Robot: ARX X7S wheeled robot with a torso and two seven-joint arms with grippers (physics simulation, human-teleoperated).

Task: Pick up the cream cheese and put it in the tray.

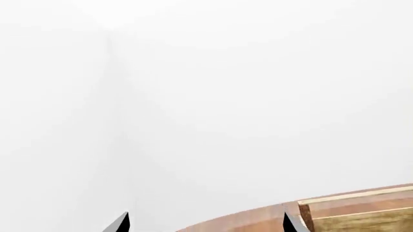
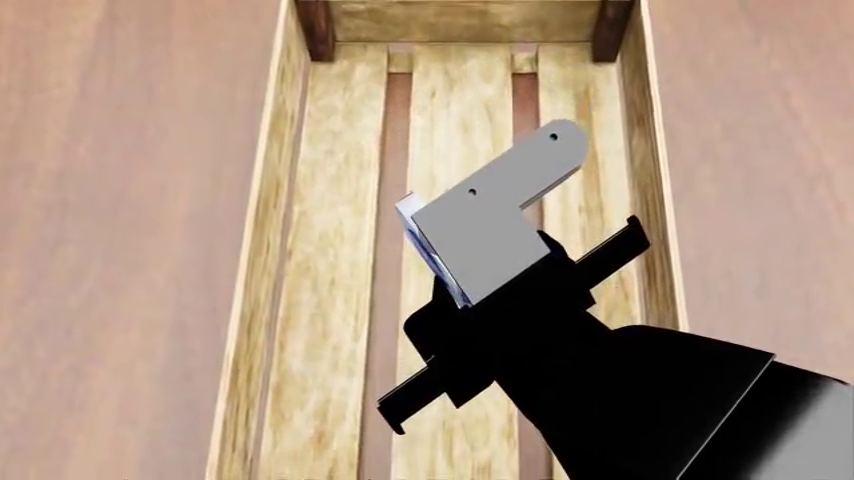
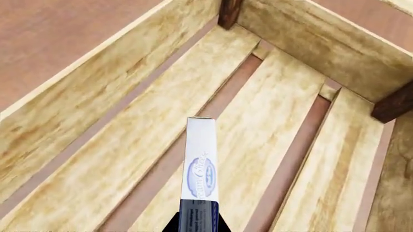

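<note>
The cream cheese [image 3: 199, 169] stands out edge-on from the right end effector [image 3: 197, 223], its long axis running straight ahead of the fingertips, roughly along the slats of the tray [image 3: 116, 87] toward the tray's far end wall. The narrow side with the dark blue oval logo faces the right wrist camera. The right end effector is clamped on the box's near end, and the box hangs above the tray floor; whether it touches the slats cannot be told.

In the head view only a thin pale sliver of the cream cheese [image 2: 430, 245] shows beside a grey bracket on the right arm [image 2: 627, 390], which reaches in over the tray [image 2: 267, 250] from the near right. The reddish-brown wooden tabletop [image 2: 120, 200] lies on both sides of the tray. Beyond the tabletop edge in the left wrist view is only blank white room.

The left end effector [image 1: 205, 223] is held well back from a tray corner [image 1: 355, 212], its fingertips spread apart with nothing between them.
</note>
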